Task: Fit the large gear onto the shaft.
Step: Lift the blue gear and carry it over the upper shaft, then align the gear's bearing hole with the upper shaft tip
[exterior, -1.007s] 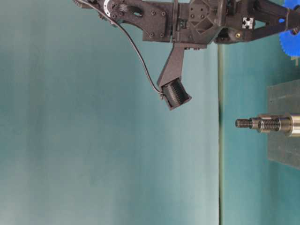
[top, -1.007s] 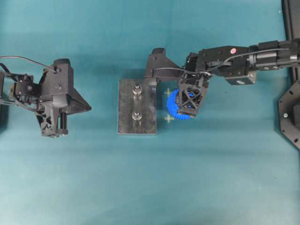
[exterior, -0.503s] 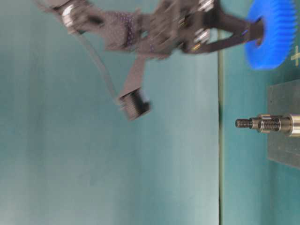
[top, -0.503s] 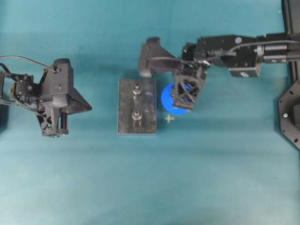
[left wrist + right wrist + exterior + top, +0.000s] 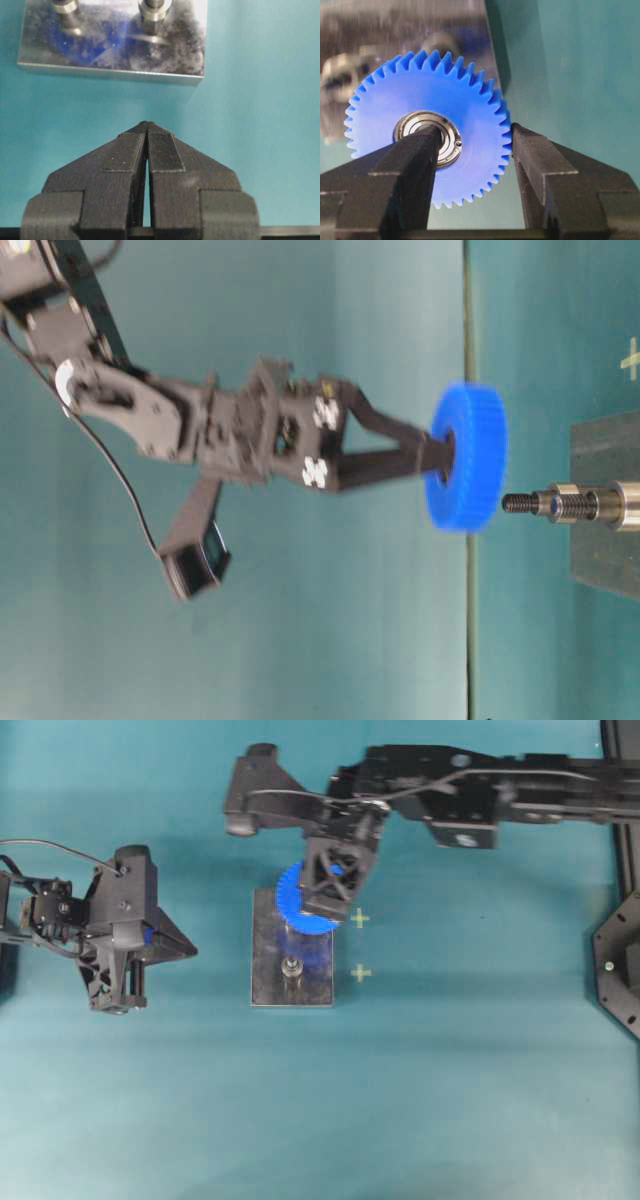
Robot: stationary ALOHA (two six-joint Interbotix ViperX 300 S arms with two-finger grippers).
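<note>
Large gear (image 5: 300, 900) gripped by the right gripper (image 5: 470, 150), jaws about half spread: one finger (image 5: 415, 165) over the bearing hub (image 5: 427, 137), the other (image 5: 535, 165) against the toothed rim. Gear carried clear of the table, above the far end of the grey plate (image 5: 265, 990); seen from table level, face square to the shaft (image 5: 570, 504), threaded tip just short of the blue wheel and apart from it, no contact. Second peg (image 5: 291, 967) uncovered nearer the viewer in the overhead view. Left gripper (image 5: 146, 150) parked beside the plate, pads pressed together, holding nothing. Step in hand, as judged: centring the hub bore on the shaft, then lowering. For a clean fit: gear kept level, bore axis in line with the peg, descent slow and straight, no release until the hub sits on the collar. Finger over the hub likely to meet the shaft tip; whether the bore is free, not discernible. Risks: tilt jamming the bearing, plate shifting under side load.
</note>
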